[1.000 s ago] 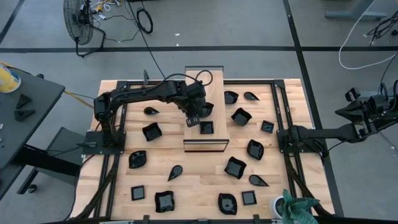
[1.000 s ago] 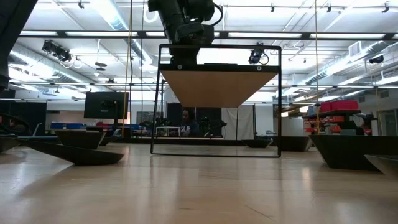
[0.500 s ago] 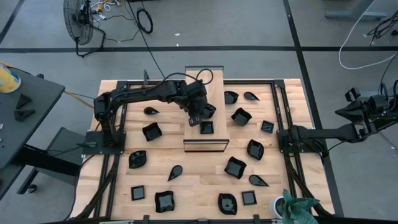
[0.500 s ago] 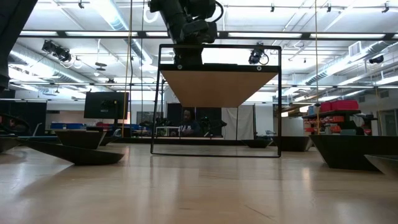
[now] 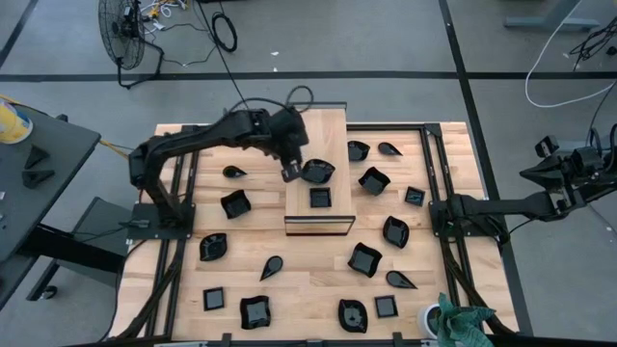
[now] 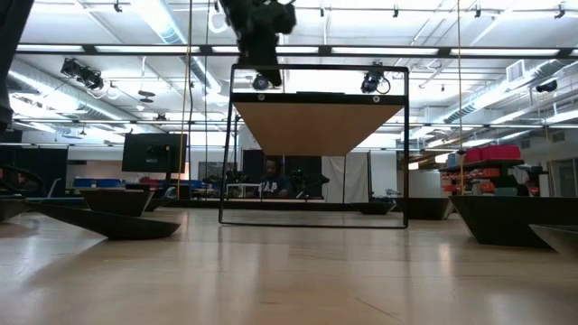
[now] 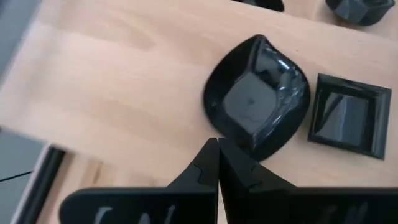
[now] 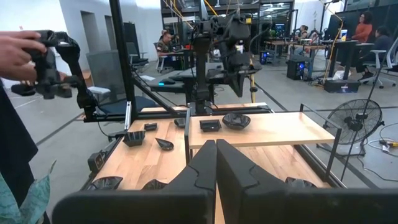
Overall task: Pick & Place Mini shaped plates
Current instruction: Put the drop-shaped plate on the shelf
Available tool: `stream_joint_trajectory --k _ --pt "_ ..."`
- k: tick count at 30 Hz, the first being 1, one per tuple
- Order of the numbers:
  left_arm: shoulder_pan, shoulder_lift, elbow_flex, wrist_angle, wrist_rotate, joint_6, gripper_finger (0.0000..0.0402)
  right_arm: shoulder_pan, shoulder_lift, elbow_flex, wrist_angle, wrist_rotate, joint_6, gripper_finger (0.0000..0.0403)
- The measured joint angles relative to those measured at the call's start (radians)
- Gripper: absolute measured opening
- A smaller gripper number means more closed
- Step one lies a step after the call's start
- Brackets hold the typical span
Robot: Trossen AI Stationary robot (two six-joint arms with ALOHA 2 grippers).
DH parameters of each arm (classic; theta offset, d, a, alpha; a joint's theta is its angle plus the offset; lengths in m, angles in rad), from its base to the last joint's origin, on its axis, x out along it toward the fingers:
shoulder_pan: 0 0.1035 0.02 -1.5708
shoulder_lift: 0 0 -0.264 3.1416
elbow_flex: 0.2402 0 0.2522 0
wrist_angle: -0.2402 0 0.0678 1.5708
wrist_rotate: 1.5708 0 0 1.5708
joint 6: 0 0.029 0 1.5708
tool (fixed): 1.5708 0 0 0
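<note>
A raised light wooden board [image 5: 328, 130] stands mid-table. On it lie two mini shaped plates: a glossy black leaf-shaped one [image 5: 317, 171] [image 7: 255, 99] and a square one [image 5: 320, 198] [image 7: 348, 115]. My left gripper [image 5: 289, 172] [image 7: 217, 144] is shut and hangs above the board, just left of the leaf plate, with nothing in it. Several more black plates [image 5: 364, 259] lie flat on the table around the board. My right gripper [image 8: 216, 146] is shut and waits level beyond the table's right edge.
Black metal frames [image 5: 436, 193] run along the table's left and right sides. A green plant in a white pot sits at the near right corner. In the right wrist view a person's hand [image 8: 18, 56] holds a controller. The board's thin frame [image 6: 316, 221] stands on the table.
My left gripper, still shut, has risen from low over the board beside the leaf plate and drawn back toward the table's left and far edges. Both plates lie on the board where they were.
</note>
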Motion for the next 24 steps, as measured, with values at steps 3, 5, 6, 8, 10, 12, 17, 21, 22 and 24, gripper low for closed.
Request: stream_joint_trajectory --k 3,5,6,8,10,12,17,21,22,24 --pt "0.012 -0.035 0.0 -0.037 -0.024 0.0 0.0003 0.0 0.0 0.0 0.0 0.0 0.0 0.001" --pt "0.018 -0.052 0.0 -0.054 -0.029 -0.004 0.0007 0.0 0.0 0.0 0.0 0.0 0.0 0.001" --pt "0.023 -0.06 -0.001 -0.07 -0.029 -0.008 0.0012 0.0 0.0 0.0 0.0 0.0 0.0 0.001" --pt "0.034 -0.078 -0.016 -0.081 -0.032 -0.031 0.0026 0.0 0.0 0.0 0.0 0.0 0.0 0.001" --pt "0.047 -0.091 -0.044 -0.095 -0.033 -0.055 0.0043 0.0 0.0 0.0 0.0 0.0 0.0 0.001" --pt "0.054 -0.1 -0.075 -0.095 -0.033 -0.072 0.0061 0.0 0.0 0.0 0.0 0.0 0.0 0.001" --pt "0.076 -0.129 -0.157 -0.082 -0.04 -0.126 0.0108 0.0 0.0 0.0 0.0 0.0 0.0 0.001" --pt "0.094 -0.138 -0.226 -0.079 -0.037 -0.163 0.0148 0.0 0.0 0.0 0.0 0.0 0.0 0.001" --pt "0.103 -0.145 -0.244 -0.082 -0.028 -0.163 0.0158 0.0 0.0 0.0 0.0 0.0 0.0 0.001" --pt "0.109 -0.153 -0.274 -0.076 -0.014 -0.161 0.0177 0.0 0.0 0.0 0.0 0.0 0.0 0.001"
